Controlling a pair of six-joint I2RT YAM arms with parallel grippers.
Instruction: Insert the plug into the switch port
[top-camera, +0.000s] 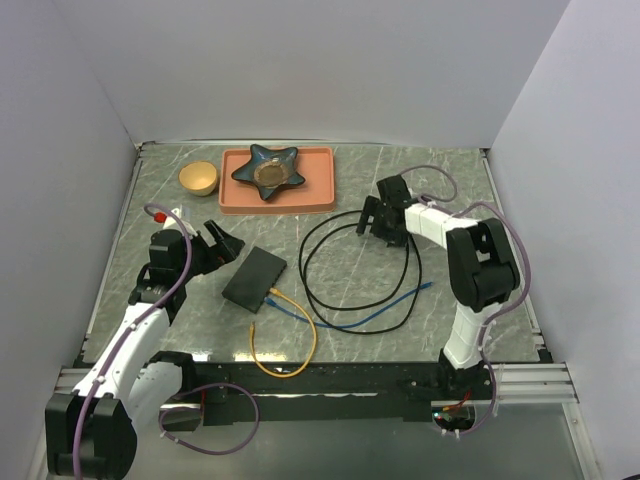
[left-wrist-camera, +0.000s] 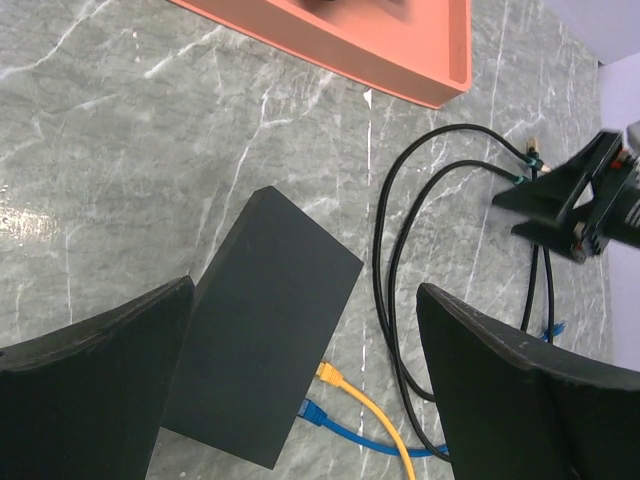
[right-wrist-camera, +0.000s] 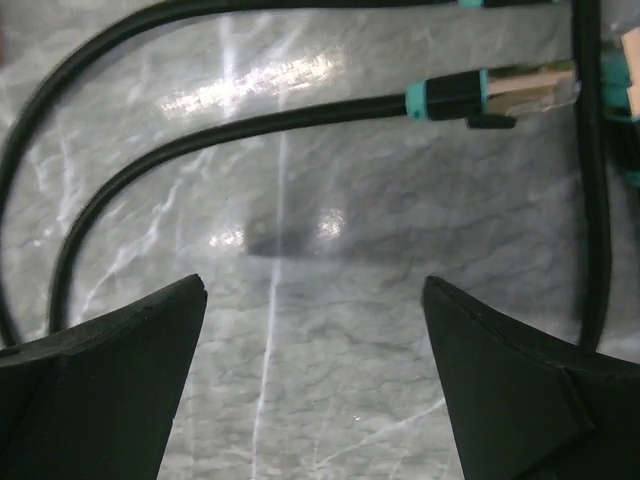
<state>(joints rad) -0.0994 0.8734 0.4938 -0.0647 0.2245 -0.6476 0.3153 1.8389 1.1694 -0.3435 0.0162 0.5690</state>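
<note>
One yellow cable and one blue cable sit in the narrow side of the switch port, a flat matte black box left of centre on the marbled grey bench. The left hand hovers near it, fingers wide apart, empty. The right hand, equally spread, hangs above the black cable's clear, teal-collared plug

The tray is wholly in view (a star-shaped dish in it); the switch port hides its sockets.
</note>
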